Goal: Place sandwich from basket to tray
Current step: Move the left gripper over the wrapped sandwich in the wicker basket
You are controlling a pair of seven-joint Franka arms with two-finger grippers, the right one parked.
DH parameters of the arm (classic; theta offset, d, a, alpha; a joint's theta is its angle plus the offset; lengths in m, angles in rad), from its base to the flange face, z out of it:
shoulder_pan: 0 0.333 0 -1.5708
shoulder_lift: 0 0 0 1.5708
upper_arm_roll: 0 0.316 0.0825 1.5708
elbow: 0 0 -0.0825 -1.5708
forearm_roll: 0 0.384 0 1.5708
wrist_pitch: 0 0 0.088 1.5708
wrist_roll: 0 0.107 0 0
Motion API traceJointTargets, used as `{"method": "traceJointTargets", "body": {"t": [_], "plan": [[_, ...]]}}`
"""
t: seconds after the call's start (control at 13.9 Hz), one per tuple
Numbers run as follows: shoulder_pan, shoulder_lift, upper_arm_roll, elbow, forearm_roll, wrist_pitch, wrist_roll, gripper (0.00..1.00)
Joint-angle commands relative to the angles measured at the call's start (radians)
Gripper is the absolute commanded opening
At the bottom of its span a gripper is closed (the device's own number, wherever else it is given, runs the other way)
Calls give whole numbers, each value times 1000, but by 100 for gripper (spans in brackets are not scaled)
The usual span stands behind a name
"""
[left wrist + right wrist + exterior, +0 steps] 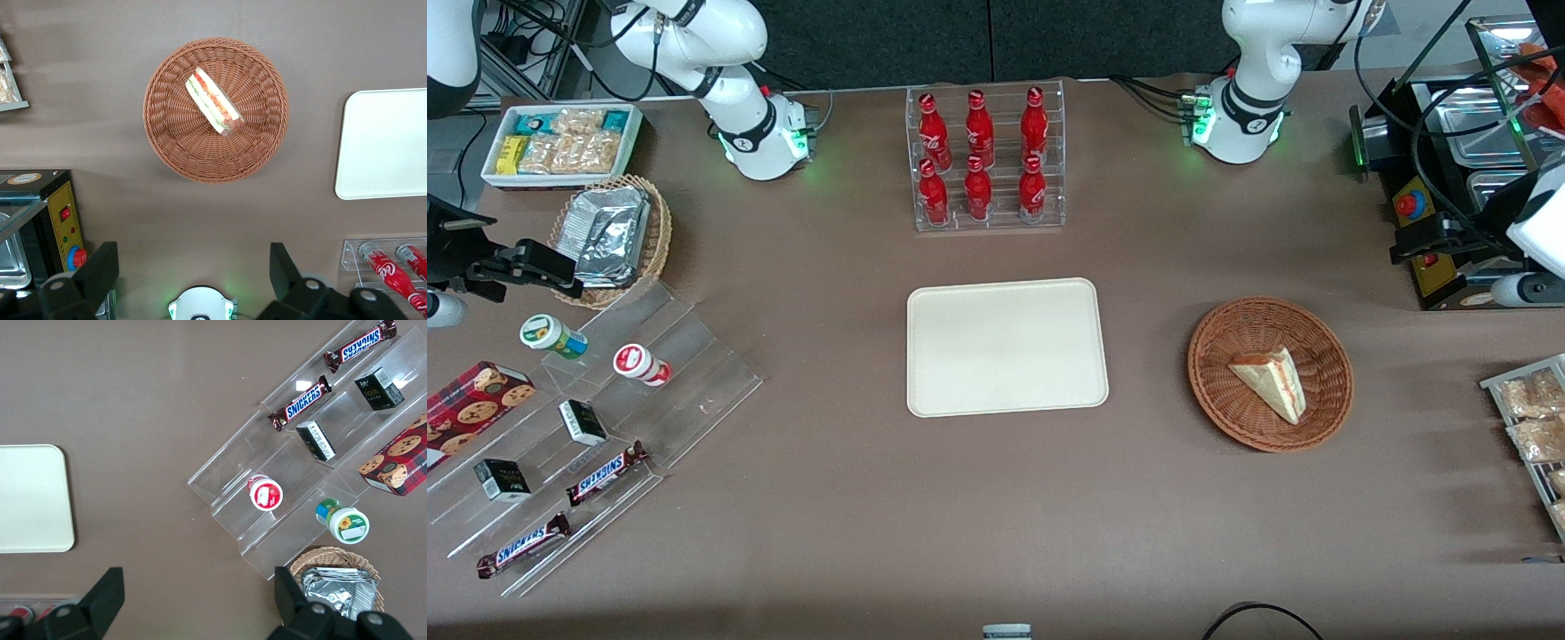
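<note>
One tray [1007,347] is seen on the table, with one basket [1270,373] toward the working arm's end. One sandwich [1272,381] is held in the basket. Six red bottles [980,156] and two bars lettered SNICKERS [605,474] are counted. The gripper [193,270] is kept high above the table near the basket, fingers spread apart and empty.

Tool [193,270] hangs high above the surface [996,516], fingers [100,270] spread wide. Basket [1270,373] sits on the surface below the tool and nearer the front camera. Sandwich [1272,380] lies in the basket. Tray [1007,347] lies flat beside the basket, apart from it, toward the parked arm's end.
</note>
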Motion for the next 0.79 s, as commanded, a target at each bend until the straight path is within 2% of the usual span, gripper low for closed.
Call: {"method": "traceJointTargets", "body": {"t": [0.0,0.29,0.58,0.72], "plan": [[25,-9,-22,-3,-7,14,6,100],[17,-6,-22,-58,24,26,5,100],[16,-46,-20,-292,42,288,-4,100],[16,-49,-14,-386,43,415,-96,100]]}}
